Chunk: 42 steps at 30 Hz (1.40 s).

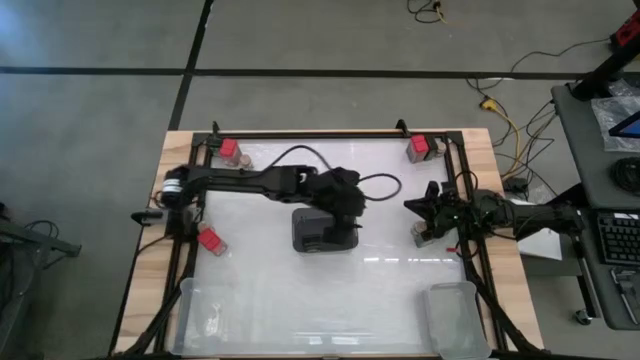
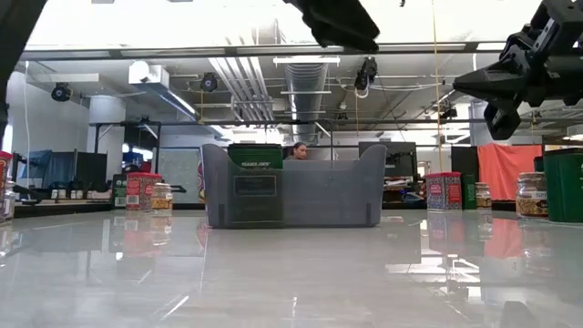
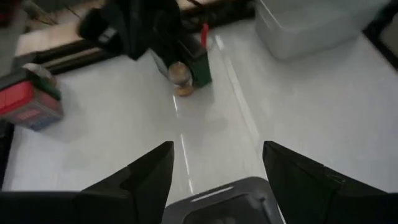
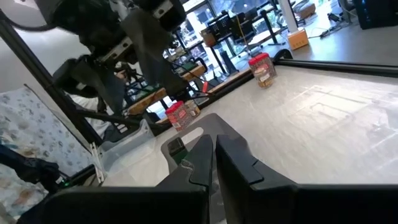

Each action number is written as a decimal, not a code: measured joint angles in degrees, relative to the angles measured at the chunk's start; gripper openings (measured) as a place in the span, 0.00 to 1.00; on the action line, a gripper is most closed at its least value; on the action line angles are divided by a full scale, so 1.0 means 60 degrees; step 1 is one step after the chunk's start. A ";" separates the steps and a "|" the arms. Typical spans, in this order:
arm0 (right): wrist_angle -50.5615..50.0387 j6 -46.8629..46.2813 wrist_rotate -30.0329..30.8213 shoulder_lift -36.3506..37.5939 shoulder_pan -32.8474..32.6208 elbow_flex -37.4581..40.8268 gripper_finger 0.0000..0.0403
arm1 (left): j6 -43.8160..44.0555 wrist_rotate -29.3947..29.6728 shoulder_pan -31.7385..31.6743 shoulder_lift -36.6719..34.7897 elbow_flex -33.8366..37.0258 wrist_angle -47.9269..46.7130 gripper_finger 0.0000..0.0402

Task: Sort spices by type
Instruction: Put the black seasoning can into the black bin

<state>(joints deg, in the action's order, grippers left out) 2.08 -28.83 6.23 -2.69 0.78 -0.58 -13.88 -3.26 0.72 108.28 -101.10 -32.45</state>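
My left claw (image 1: 345, 205) hung above the grey holder (image 1: 323, 230) at the middle of the table (image 1: 260, 280), its fingers (image 3: 146, 177) spread wide with nothing between them; through that arm's wrist camera the holder's rim (image 3: 230, 199) showed just below the gap. My right claw (image 1: 425, 205) hovered off the table near the right edge, fingers (image 4: 202, 158) pressed almost together on nothing. From table height it (image 2: 487, 91) sat high at the right, well clear of the surface.

The spices lay scattered. One red box (image 1: 230, 150) stood at the far left corner with a small jar (image 1: 243, 159) just beside it. Another red box (image 1: 419, 148) stood at the far right corner, a dark green tin between it and a jar (image 1: 434, 149). A third red box (image 1: 209, 238) lay tilted by the left edge, near my left arm's base. Beneath my right claw, close to the right edge, sat one more jar (image 1: 421, 236). In the low view the boxes and jars stood upright either side of the holder (image 2: 291, 196), several at the left (image 2: 143, 191) and several at the right (image 2: 444, 190).

Two clear bins waited at the near edge, one at the left (image 1: 215, 310) and one at the right (image 1: 455, 315). I could not make out anything in them.
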 joint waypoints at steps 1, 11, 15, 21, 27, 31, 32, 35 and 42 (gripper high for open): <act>0.0009 0.0014 0.0001 -0.0045 0.0000 0.0000 0.03 | 0.0192 0.0198 0.0020 -0.0346 0.0524 0.0418 0.57; 0.1071 0.0012 0.0448 -0.0092 -0.0003 0.0000 0.03 | 0.0866 0.1991 0.0549 -0.4203 0.5341 0.4620 0.57; 0.1314 0.1187 -0.0167 -0.0208 0.0000 -0.0204 0.03 | 0.1262 0.2087 0.0508 -0.4984 0.6513 0.5144 0.57; -0.0952 0.2413 -0.0297 -0.1332 0.0000 -0.2205 0.04 | 0.1307 0.2145 0.0480 -0.5189 0.8225 0.8671 0.57; -0.4606 0.2576 -0.0629 -0.3060 -0.0004 -0.4650 0.18 | 0.1321 0.2218 0.0334 -0.5044 0.9203 1.0754 0.57; -0.6953 0.2621 -0.0623 -0.4125 -0.0004 -0.6072 0.34 | 0.1755 0.2229 0.0272 -0.5004 0.9318 1.0703 0.57; -0.7400 0.2659 -0.0621 -0.4380 -0.0004 -0.6382 0.38 | 0.1858 0.2229 0.0275 -0.5001 0.9318 1.0690 0.57; -0.8627 0.3031 -0.1002 -0.5182 -0.0004 -0.7283 0.48 | 0.2010 0.2225 0.0277 -0.4996 0.9318 1.0557 0.57; -0.9950 0.3810 -0.1660 -0.7140 -0.0718 -0.7944 0.57 | 0.2264 0.2225 0.0283 -0.4964 0.9505 1.0435 0.57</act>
<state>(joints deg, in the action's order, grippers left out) -57.62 -5.97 -3.73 -45.53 -3.53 -48.24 -0.30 10.09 2.42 78.50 -44.06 30.16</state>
